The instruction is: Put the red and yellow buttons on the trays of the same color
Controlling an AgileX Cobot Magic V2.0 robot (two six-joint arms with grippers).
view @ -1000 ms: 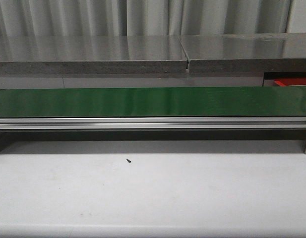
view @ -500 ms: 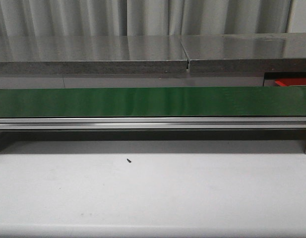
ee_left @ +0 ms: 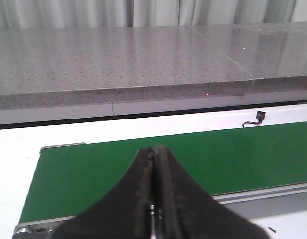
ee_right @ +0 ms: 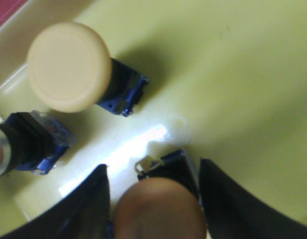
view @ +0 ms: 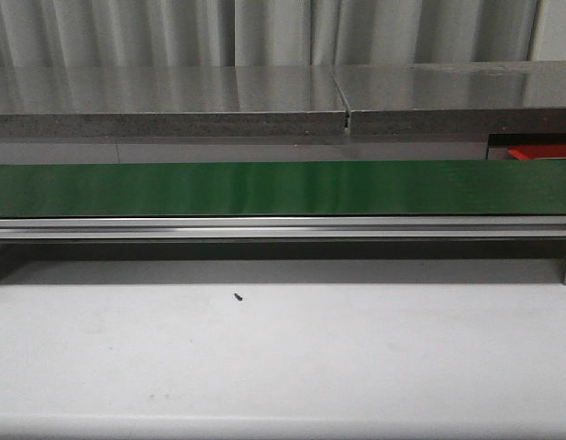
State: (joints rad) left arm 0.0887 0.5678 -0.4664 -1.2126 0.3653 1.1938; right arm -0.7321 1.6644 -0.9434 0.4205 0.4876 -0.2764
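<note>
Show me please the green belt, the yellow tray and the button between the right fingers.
belt [view: 283, 188], front view, middle of its green surface.
yellow tray [ee_right: 243, 74], right wrist view, bare floor.
button [ee_right: 160, 209], right wrist view, its round cap.

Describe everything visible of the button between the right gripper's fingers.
The button shows a round, smooth cap, dull yellow in shadow, on a black body with blue plastic at its base and a small pale clip. It rests on the glossy yellow tray, lying tilted, cap toward the camera. The right gripper straddles it with fingers spread; whether they touch it I cannot tell. Two more buttons lie nearby, apart from it.
</note>
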